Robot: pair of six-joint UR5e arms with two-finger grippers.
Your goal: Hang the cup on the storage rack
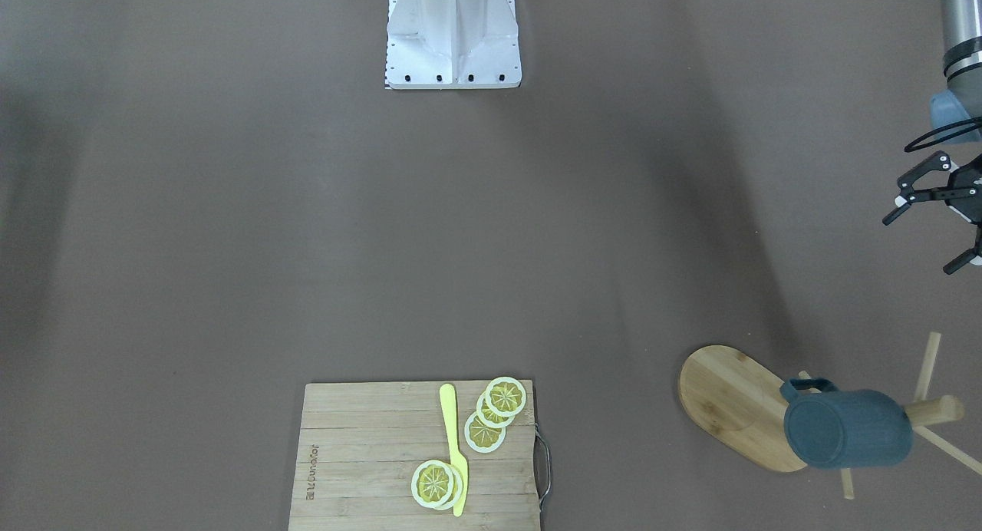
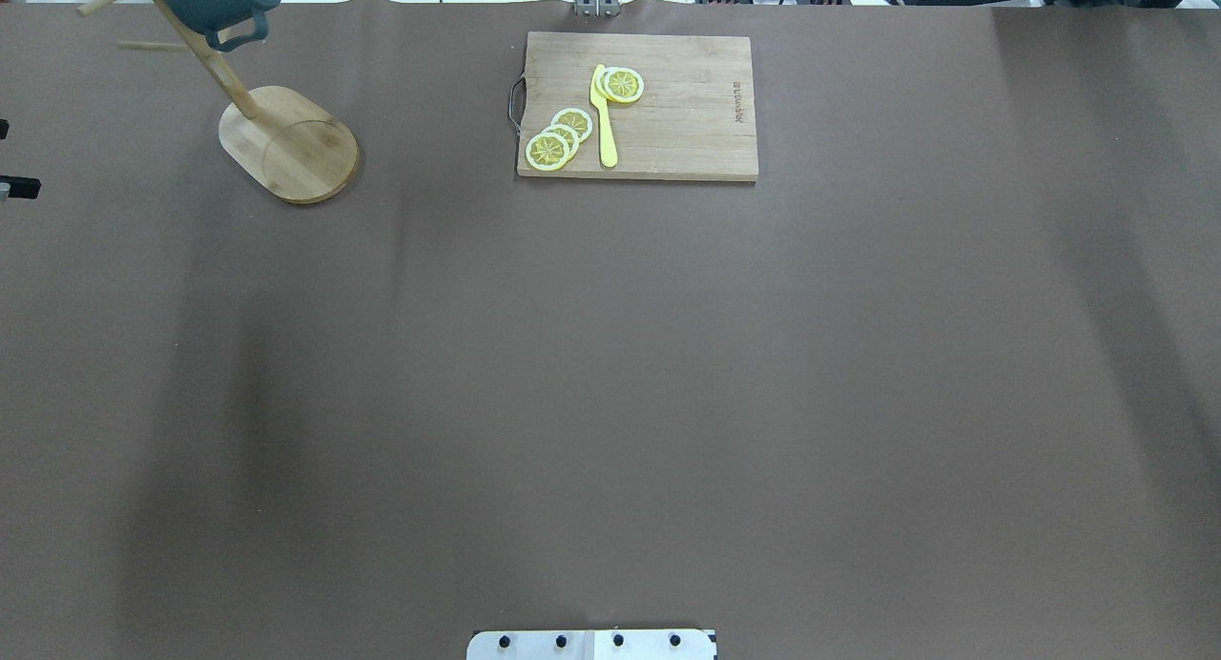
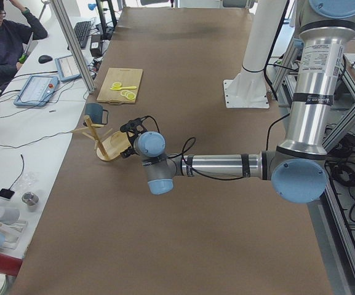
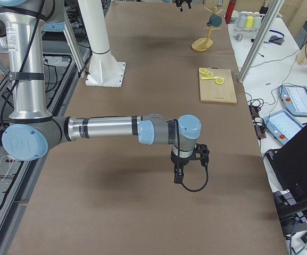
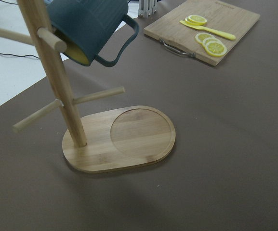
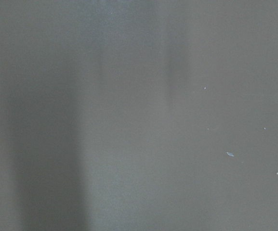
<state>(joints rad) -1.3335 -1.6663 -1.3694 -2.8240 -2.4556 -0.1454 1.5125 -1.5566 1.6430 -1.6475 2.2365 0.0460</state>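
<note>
Brown bench [image 1: 491, 247], lower right: cup [image 1: 848, 427] hangs tilted on storage rack [image 1: 736, 400]. Left gripper [image 1: 921, 243] sits above it, jaws wide, empty. Right gripper [image 4: 179, 178]: open, empty.

Cup [image 2: 217, 0] hangs on rack [image 2: 286, 150] at tabletop's far-left corner; board [image 2: 687, 116] with lemon slices [image 2: 549, 150] and knife [image 2: 605, 131] at far edge.

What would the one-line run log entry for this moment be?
teal mug: on bamboo mug tree upper peg, mouth tilted down | left hand: open, apart from mug | right hand: far from mug tree, open | stage: hung
</note>
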